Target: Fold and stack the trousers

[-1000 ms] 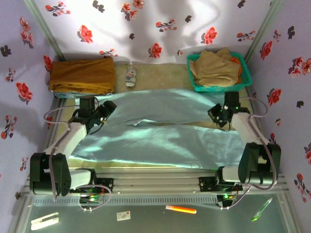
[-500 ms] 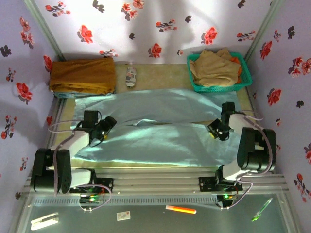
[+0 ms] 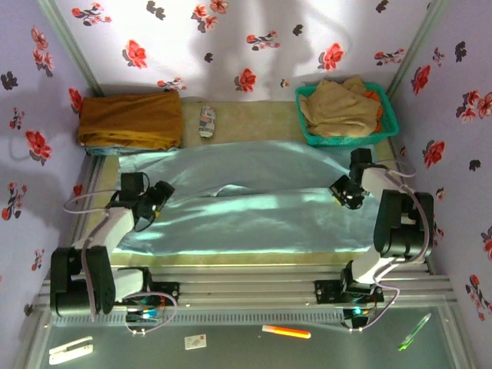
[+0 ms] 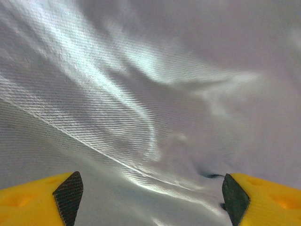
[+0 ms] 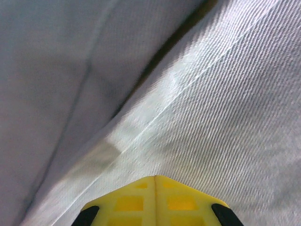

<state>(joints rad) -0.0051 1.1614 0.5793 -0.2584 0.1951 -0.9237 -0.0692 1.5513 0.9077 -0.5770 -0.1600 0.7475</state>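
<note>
The trousers (image 3: 254, 207) are pale aqua-blue thin cloth, spread wide across the table with a long crease running left to right. My left gripper (image 3: 152, 202) sits low over their left end. In the left wrist view it (image 4: 150, 200) is open, with rippled cloth (image 4: 141, 117) lying between the dark pads (image 4: 68, 197) and nothing gripped. My right gripper (image 3: 343, 192) is at the right end of the trousers. Its yellow fingers (image 5: 154, 197) are pressed together, shut, just above a seam of the cloth (image 5: 188, 94).
A folded mustard-brown garment (image 3: 131, 121) lies at the back left. A teal basket (image 3: 388, 132) holding a tan garment (image 3: 338, 108) stands at the back right. A small crumpled packet (image 3: 207, 121) lies between them. Floral walls close in on both sides.
Both grippers came down and toward me onto the cloth; the right one then moved back a little. The near edge of the trousers has drawn slightly away from the table's front.
</note>
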